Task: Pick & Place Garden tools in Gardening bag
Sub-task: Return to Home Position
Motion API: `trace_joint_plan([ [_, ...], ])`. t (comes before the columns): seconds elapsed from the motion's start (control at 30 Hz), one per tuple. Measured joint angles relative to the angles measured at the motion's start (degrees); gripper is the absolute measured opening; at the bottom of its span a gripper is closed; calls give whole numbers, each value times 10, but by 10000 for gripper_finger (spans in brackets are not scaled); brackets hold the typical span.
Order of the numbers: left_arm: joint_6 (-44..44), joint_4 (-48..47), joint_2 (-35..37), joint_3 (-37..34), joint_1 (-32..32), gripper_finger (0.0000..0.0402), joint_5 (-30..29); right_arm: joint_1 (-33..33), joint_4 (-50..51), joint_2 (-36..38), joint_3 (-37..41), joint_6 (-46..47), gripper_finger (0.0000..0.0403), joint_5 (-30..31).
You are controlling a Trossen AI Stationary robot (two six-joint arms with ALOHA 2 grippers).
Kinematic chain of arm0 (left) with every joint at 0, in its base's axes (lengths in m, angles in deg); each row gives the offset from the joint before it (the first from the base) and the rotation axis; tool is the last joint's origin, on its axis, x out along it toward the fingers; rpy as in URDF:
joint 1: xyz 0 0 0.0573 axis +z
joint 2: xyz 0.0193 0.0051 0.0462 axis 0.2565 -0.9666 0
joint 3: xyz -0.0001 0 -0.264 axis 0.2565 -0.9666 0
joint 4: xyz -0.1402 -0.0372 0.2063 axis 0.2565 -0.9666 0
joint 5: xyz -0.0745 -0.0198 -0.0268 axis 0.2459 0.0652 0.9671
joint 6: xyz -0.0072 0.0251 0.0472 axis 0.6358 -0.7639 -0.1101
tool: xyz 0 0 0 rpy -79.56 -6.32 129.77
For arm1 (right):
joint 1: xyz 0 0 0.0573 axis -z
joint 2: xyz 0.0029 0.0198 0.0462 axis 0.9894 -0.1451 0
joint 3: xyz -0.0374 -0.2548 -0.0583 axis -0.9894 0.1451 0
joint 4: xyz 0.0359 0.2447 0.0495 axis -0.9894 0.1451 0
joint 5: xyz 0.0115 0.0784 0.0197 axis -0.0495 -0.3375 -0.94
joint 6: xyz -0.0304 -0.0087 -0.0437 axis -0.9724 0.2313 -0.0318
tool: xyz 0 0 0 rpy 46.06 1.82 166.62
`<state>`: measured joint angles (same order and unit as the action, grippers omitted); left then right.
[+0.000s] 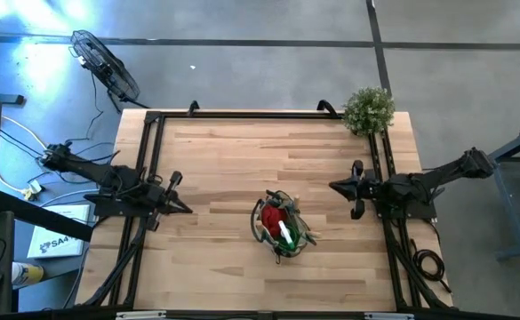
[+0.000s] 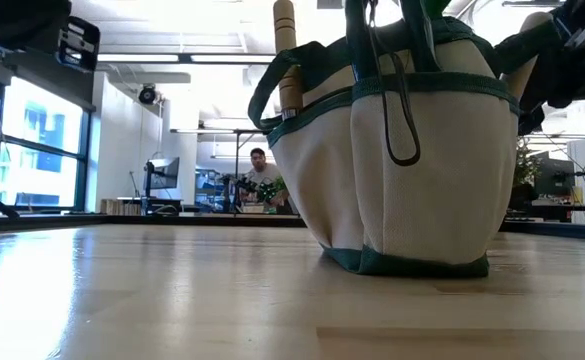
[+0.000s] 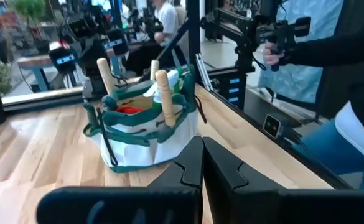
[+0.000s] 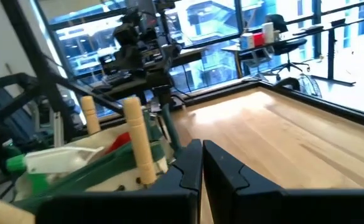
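High view tells me most of it: the gardening bag (image 1: 282, 228) stands on the wooden table (image 1: 224, 151), toward the near edge and roughly midway between the two arms. I can find no tool lying loose on the boards around it. Looking into the bag from the left wrist camera, three pale wooden handles (image 3: 165, 93) stick up out of it and the red cone-shaped piece (image 3: 129, 109) shows inside. The right wrist camera adds the green-and-white spray bottle (image 4: 51, 160) lying across the top. I cannot make out the pruners in any view.

The left gripper (image 1: 181, 208) sits at the left side of the table and the right gripper (image 1: 337, 187) at the right side, both well apart from the bag. Each has its fingers pressed together on nothing. The bushy plant (image 1: 368, 108) is at the far right corner, untouched.

By my reading, the packing is done and only parking the arms is left.
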<state>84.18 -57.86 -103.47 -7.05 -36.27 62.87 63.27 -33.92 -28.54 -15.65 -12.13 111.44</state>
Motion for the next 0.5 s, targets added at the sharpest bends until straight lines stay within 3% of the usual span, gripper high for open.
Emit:
trace_joint_plan([
  [0.2, -9, 105, 7, -76, -27, 0, -11, 13, 28, 0, 0, 25, 3, -12],
  [0.5, 14, 122, 6, -129, -26, 0, 6, 13, 34, 0, 0, 9, 3, -13],
])
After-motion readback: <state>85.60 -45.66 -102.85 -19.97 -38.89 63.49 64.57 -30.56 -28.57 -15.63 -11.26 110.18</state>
